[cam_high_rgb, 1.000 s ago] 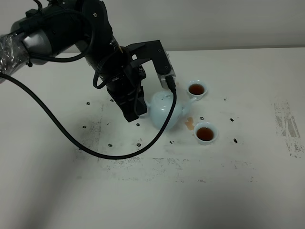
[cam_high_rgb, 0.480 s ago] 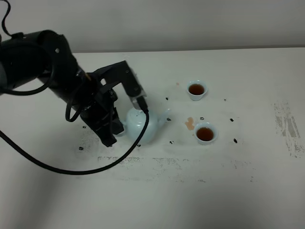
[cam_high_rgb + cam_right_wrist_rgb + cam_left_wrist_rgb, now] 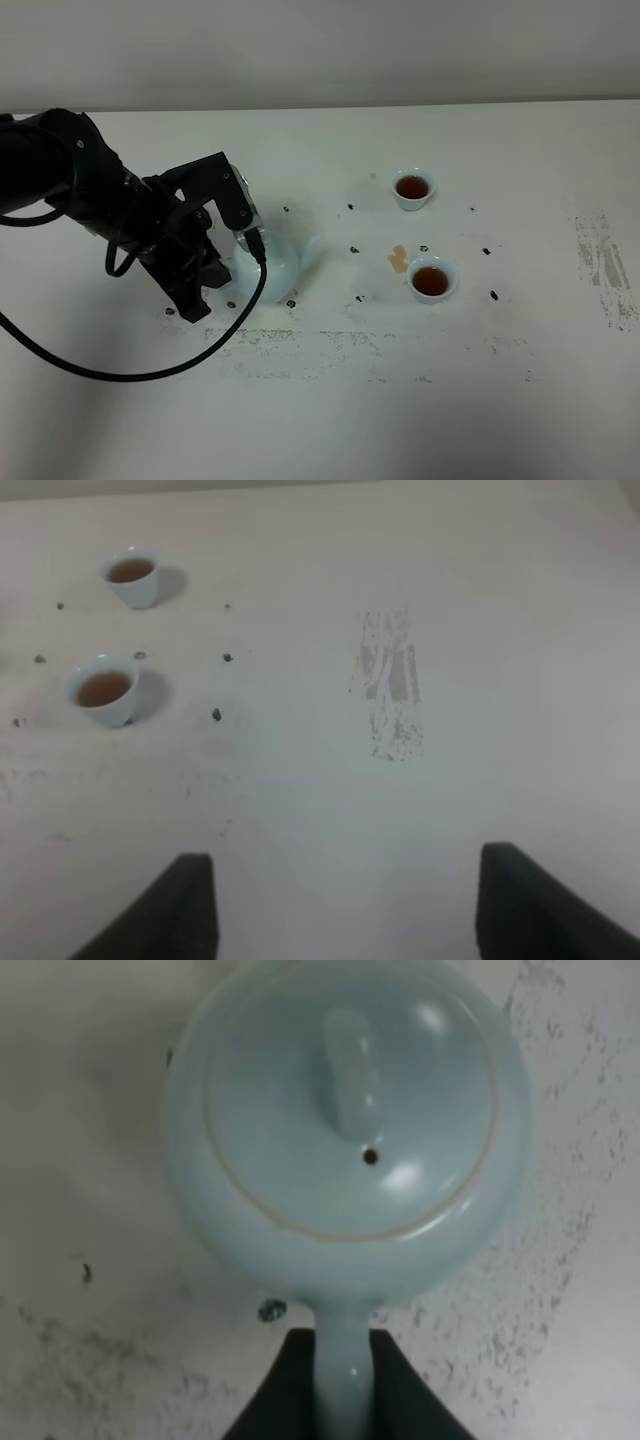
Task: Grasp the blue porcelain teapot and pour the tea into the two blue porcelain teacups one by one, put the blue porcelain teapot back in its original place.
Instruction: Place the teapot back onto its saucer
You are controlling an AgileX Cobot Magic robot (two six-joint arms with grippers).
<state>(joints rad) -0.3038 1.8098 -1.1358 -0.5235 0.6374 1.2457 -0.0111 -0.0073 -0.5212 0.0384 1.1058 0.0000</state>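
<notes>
The pale blue teapot (image 3: pixel 277 266) sits low at the table's left-centre, upright, spout pointing right toward the cups. I cannot tell whether it touches the table. My left gripper (image 3: pixel 238 266) is shut on its loop handle. In the left wrist view the lid and knob of the teapot (image 3: pixel 350 1110) fill the frame, with the handle between the left gripper's (image 3: pixel 343 1365) dark fingers. Two small blue teacups hold brown tea: the far one (image 3: pixel 412 187) and the near one (image 3: pixel 431 280). They also show in the right wrist view (image 3: pixel 132 575) (image 3: pixel 103 692). My right gripper (image 3: pixel 350 905) is open and empty, apart from them.
A small brown tea spill (image 3: pixel 398 259) lies between the cups. Black specks and smudged marks are scattered over the white table (image 3: pixel 330 410). A worn grey patch (image 3: pixel 603 265) is at the right, also seen in the right wrist view (image 3: pixel 392 695).
My left arm has carried the teapot leftward and down, away from the cups, and it has gone from tilted to upright. The cups have not moved.
</notes>
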